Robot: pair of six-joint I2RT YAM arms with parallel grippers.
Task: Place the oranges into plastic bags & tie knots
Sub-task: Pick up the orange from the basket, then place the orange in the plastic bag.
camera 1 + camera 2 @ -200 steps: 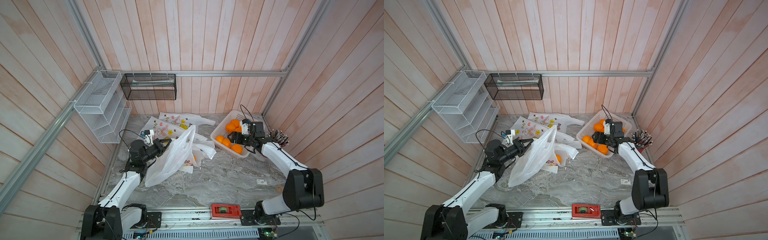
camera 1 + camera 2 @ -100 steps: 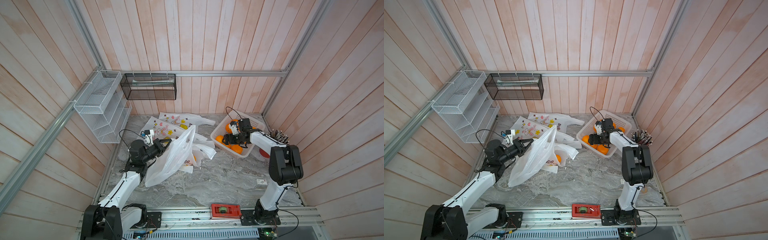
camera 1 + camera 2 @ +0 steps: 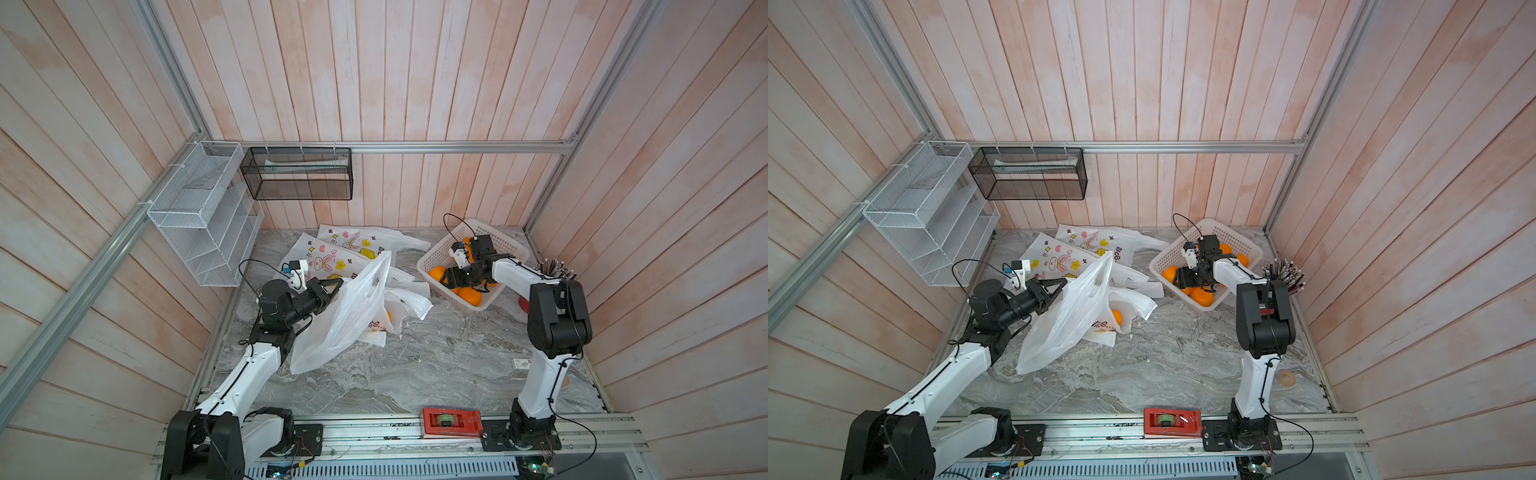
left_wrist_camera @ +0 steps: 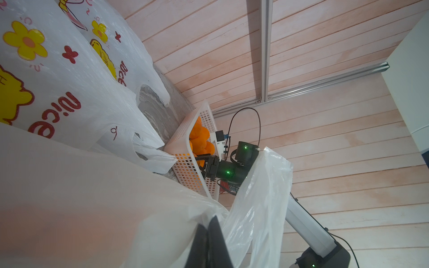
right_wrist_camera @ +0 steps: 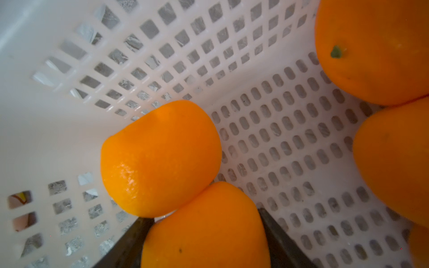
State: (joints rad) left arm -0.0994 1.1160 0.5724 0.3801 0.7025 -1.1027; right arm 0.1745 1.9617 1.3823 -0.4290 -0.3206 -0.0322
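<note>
Right wrist view told the story: the right gripper [image 5: 204, 217] was down in the white basket [image 5: 162, 58], its two dark fingers [image 5: 130, 246] on either side of the near orange [image 5: 206, 232] and closed snug on both flanks, as far as that view showed. Dead ahead and touching it sat a second orange [image 5: 160, 160], tucked toward the basket's corner. More oranges [image 5: 376, 46] lay off to one side. So the lift, I'd say, needed to come back and up, clear of that neighbour and the wall.

Over on the robot's left, in both top views, the left gripper [image 3: 334, 286] was clamped tight on a handle of the plain bag [image 3: 345, 320], holding it up off the table [image 3: 415, 365]. Its mouth, by my reckoning, was turned toward the basket. Bag and basket stood only a little apart, with crumpled printed bags [image 3: 332, 253] between them. The right arm was clearly nearer the fruit, and the carry ran leftward to that mouth. A bagged orange [image 3: 1116, 316] showed just behind the held bag.
</note>
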